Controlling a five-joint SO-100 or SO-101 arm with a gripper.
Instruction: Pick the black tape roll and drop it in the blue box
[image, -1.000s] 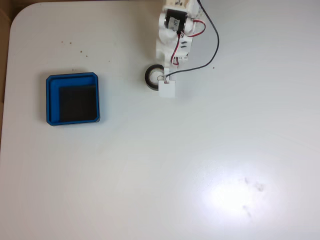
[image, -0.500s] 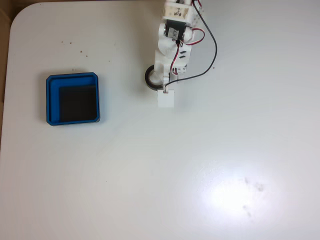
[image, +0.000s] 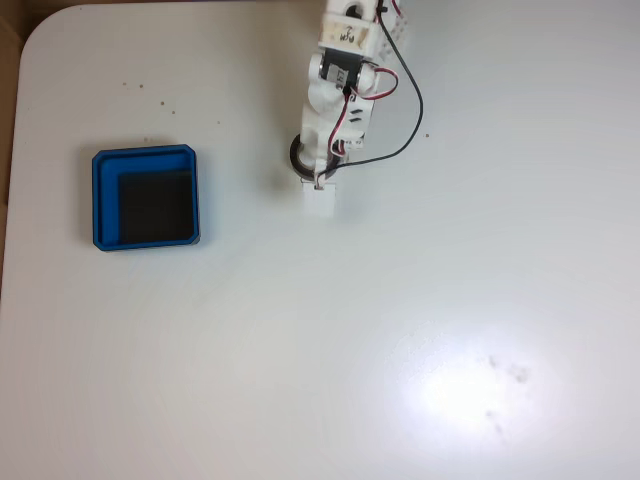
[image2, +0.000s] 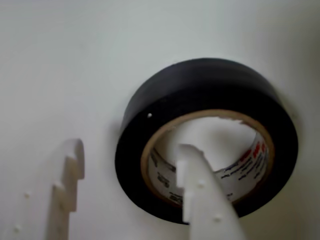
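Right of the blue box (image: 145, 197), well apart from it across bare white table (image: 400, 320), you have the black tape roll (image2: 205, 135) lying flat, mostly hidden under the arm in the fixed view. Your gripper (image2: 127, 175) is spread open and straddles the roll's wall: one white finger (image2: 205, 200) reaches into the open centre by the pale printed core, the other stands outside to the left. Nothing is clamped.

Plain white table (image: 400, 300) with rounded corners and a few dark specks. The blue box (image: 145, 197) sits flat on it, and the tape roll (image2: 205, 137) lies flat well to the box's right in the fixed view.
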